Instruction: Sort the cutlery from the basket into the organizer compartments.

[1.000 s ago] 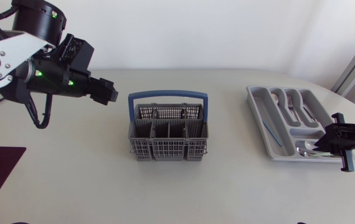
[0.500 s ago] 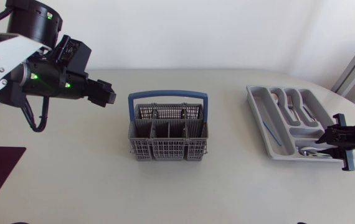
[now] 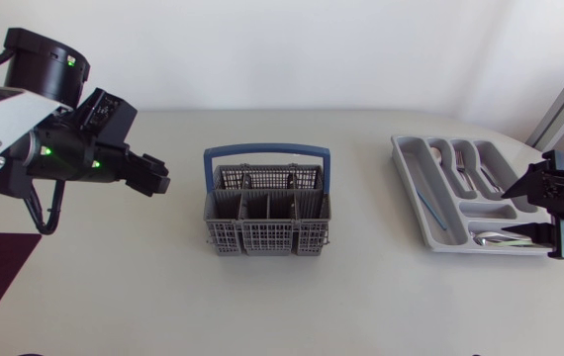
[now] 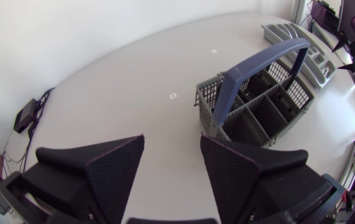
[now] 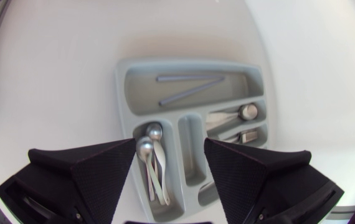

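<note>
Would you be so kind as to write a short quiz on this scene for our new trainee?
1. True or false: the right pincer is shut on a spoon.
2. What shows inside the basket? A) forks B) knives C) no cutlery
3. Short answer: which is nearer the organizer, the left pincer or the right pincer?

Key: 1 false, it is open and holds nothing; 2 C; 3 the right pincer.
</note>
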